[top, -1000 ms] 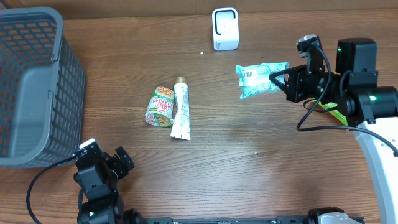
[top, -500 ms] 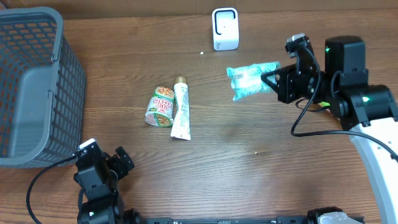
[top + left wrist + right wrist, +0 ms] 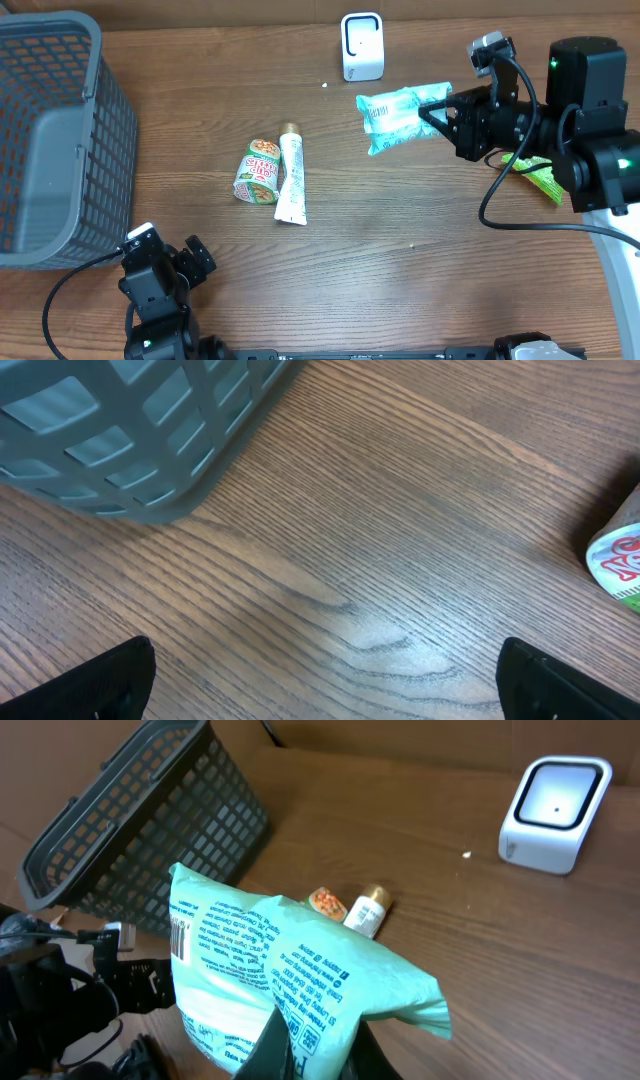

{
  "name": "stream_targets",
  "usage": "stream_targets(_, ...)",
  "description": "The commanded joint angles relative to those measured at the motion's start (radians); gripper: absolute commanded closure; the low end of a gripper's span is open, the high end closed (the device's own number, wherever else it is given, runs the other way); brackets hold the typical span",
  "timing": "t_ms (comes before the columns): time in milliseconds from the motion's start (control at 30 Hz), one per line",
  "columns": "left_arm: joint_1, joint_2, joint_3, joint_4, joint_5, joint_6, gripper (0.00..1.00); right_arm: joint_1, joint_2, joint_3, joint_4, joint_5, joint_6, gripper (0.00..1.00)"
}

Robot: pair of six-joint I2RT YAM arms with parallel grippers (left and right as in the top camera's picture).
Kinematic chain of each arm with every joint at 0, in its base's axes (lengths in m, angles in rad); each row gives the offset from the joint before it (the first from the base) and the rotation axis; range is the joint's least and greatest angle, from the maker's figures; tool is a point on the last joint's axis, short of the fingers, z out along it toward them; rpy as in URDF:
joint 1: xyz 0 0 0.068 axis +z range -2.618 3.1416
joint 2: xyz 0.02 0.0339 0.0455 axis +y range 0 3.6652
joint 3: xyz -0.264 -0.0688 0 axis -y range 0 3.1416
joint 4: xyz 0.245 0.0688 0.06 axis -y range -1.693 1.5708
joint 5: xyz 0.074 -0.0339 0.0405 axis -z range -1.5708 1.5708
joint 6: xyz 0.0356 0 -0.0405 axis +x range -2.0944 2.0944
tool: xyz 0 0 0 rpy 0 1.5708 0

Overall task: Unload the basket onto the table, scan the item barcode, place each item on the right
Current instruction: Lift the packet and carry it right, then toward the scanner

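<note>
**A:** Fingers [image 3: 272,1055] of right gripper [image 3: 432,108]: pinched tight on one edge of green packet [image 3: 395,118]. Held in the air over table [image 3: 400,260], just below and right of scanner [image 3: 362,45].

**B:** Noted. Look of packet?

**A:** Mint-green, pillow-shaped, crinkly glossy film. Dense dark print, barcode-like stripes along the left edge in wrist view.

**B:** Surroundings?

**A:** Wood-grain top. Rounded white scanner shell. Grey plastic lattice basket [image 3: 50,140].

**B:** Versus a second ago?

**A:** Packet carried left, closer to scanner. Left gripper [image 3: 172,250] spread wide, empty, unmoved.
</note>
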Motion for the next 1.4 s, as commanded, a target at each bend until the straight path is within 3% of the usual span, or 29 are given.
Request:
stream_targets(0,-0.006,-0.003,0.018,0.001,0.005,-0.009,0.00,-0.001,-0.026,0.032,-0.013,-0.020,-0.004,0.96)
stream_targets(433,-0.006,-0.003,0.018,0.001,0.005,-0.009,0.00,-0.041,-0.027,0.052,0.011,-0.143,0.125,0.96)
stream_targets(833,-0.006,-0.003,0.018,0.001,0.005,-0.009,0.01,-0.093,-0.027,0.051,-0.094,-0.184,0.043,0.96)
stream_targets(1200,-0.006,-0.003,0.018,0.001,0.005,-0.009,0.00,-0.066,0.027,0.042,-0.083,0.201,0.043,0.96)
stream_targets(1367,-0.006,-0.003,0.018,0.002,0.005,-0.009,0.00,-0.032,0.117,0.035,-0.007,0.406,0.140,0.96)
